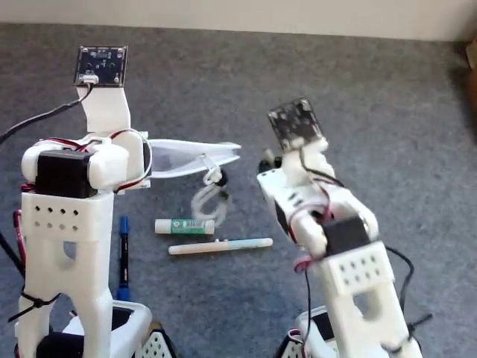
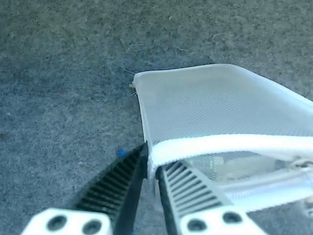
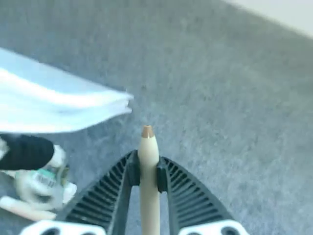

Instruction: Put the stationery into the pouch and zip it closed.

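Two grippers are in use, both mine. My left gripper [image 2: 149,164] is clamped on the thick white zip edge of the pouch [image 2: 210,107], a pale mesh one, at one end of its mouth. I judge this hold is meant to raise that end off the grey worktop [image 1: 387,112] and keep the mouth steady for loading. I cannot tell how wide the mouth stands open. My right gripper [image 3: 146,164] is closed around a cream pencil [image 3: 147,144] with a brown tip. The tip points forward, near the pouch's free end, probably lined up to slide in; it is not yet inside. Three more pieces lie around the middle of the worktop, between my two arm bases: a glue stick [image 1: 184,226], a long pale pen [image 1: 220,245] just beside it toward the near edge, and a blue pen [image 1: 124,257] by my left arm's base. With this much outside, I judge the task to be at an early stage
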Controlling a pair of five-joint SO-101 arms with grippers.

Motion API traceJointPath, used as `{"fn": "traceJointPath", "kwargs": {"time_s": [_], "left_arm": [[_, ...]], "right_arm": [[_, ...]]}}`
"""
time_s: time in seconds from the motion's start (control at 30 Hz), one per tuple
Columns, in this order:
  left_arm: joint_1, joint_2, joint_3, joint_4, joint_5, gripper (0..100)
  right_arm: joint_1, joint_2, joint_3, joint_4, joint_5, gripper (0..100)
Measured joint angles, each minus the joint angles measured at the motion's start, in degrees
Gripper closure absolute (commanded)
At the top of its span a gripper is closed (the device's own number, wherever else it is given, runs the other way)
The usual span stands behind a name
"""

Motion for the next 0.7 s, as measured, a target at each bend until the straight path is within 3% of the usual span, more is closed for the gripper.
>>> {"fn": "traceJointPath", "kwargs": {"time_s": [0.17, 0.7], "left_arm": [[0.1, 0.0, 0.5, -0.2, 0.0, 99], [0.1, -0.1, 3.3, -2.9, 0.0, 99]], "right_arm": [[-0.2, -11.1, 2.0, 0.0, -0.4, 99.5], [-10.2, -36.9, 8.2, 0.0, -0.4, 99.5]]}}
